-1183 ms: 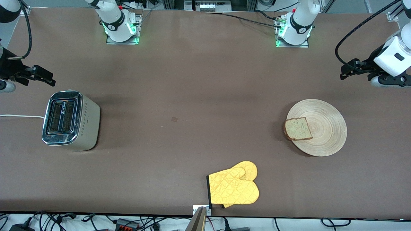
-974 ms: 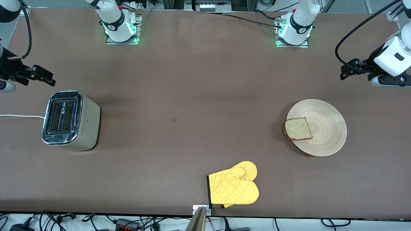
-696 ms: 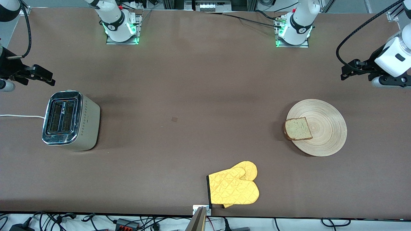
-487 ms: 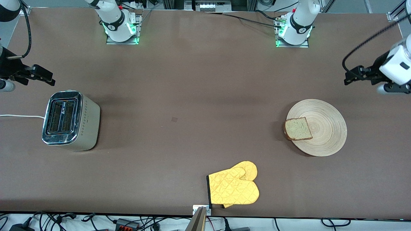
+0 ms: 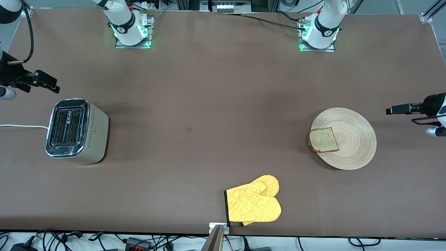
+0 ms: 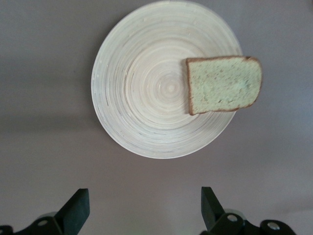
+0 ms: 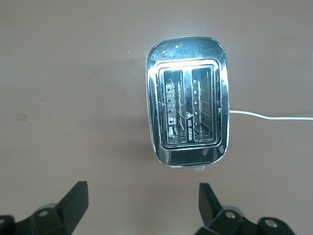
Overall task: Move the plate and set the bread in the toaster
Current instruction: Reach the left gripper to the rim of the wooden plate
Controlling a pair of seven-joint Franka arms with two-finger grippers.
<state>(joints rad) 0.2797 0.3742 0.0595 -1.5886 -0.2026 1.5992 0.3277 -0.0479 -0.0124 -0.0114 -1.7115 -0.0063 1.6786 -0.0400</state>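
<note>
Left gripper [image 5: 392,111] dropped lower since 1.2 s ago, now at table edge by left arm's end, just beside plate [image 5: 352,139]; fingers spread wide in wrist view. Bread [image 5: 323,139] on plate rim, overhanging toward toaster [image 5: 76,130]. Right gripper [image 5: 50,86] waiting near toaster, open too. Step: likely approach to plate. Next: grab rim clear of bread. Brown table [image 5: 209,87]; yellow mitt [image 5: 253,204] near front edge.

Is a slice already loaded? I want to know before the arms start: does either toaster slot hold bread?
No: in the right wrist view both slots of the toaster show only bare wire guides, and the bread lies on the plate.
</note>
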